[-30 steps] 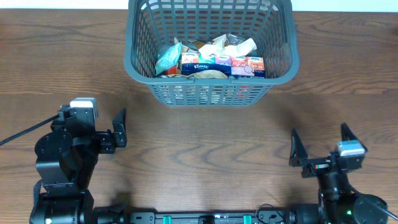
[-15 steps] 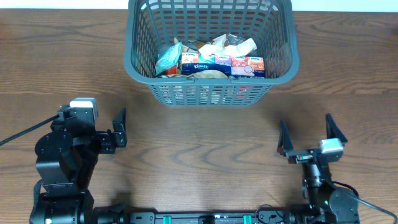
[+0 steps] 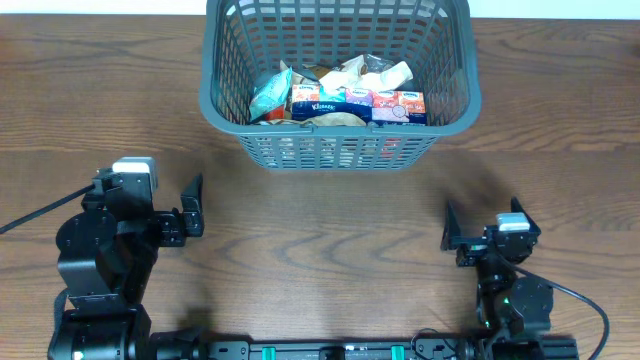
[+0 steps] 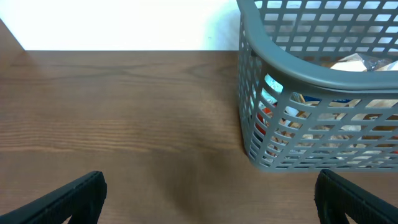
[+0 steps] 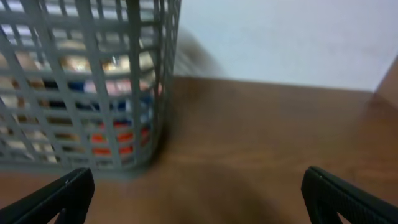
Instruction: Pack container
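Observation:
The container [image 3: 209, 95], a dark grey lattice basket, stands at the table's far middle. Inside lie several packets, among them a teal one [image 3: 270, 95] and a blue tissue pack [image 3: 322, 103]. My left gripper [image 3: 192, 207] sits at the front left, open and holding nothing. In the left wrist view the container's rim [image 4: 292, 68] fills the upper right, beyond the open left gripper [image 4: 211, 199]. At the front right my right gripper [image 3: 478, 232] is open and holds nothing. The right wrist view is blurred: the container's wall [image 5: 81, 93] is at the left, ahead of the open right gripper [image 5: 199, 196].
Brown wooden table [image 3: 330, 230] between the two arms and in front of the basket. A black cable [image 3: 35, 215] runs off the left arm to the left edge. A pale wall [image 4: 124, 25] lies behind the table's far edge.
My right arm has shifted left and a little toward the basket, turning as it went; its view is smeared with motion. The left arm and the basket have not moved.

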`<state>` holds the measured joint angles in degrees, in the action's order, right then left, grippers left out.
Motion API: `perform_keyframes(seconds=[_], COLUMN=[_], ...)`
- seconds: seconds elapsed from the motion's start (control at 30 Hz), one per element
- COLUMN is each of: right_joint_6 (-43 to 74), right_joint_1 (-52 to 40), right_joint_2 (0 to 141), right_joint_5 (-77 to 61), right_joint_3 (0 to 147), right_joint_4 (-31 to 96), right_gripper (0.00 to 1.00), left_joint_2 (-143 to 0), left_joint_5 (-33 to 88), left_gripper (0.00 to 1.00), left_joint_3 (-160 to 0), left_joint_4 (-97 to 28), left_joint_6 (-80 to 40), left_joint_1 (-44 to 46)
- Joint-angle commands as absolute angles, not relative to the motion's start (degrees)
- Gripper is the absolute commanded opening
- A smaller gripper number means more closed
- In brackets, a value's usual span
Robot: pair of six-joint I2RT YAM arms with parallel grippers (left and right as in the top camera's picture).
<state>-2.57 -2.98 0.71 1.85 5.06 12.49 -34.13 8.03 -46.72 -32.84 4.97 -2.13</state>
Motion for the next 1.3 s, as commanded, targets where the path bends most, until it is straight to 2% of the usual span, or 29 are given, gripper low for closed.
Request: perform_keyframes(seconds=[0.0, 1.27], right_joint_6=[-3.3, -3.3], right_joint_1=[-3.4, -3.4], right_joint_2=[0.3, 0.3], right_joint_5=[3.2, 4.5], right_joint_3=[4.8, 4.8], right_joint_4=[15.0, 15.5], right_gripper=[0.99, 0.99], left_joint_2=[-34.0, -34.0], left_joint_5=[8.4, 8.4], left_gripper=[0.99, 0.99], left_joint_3=[-46.5, -46.5], left_joint_4=[-32.8, -32.8], left_joint_6=[6.0, 6.0], left_joint_1=[-1.8, -1.8])
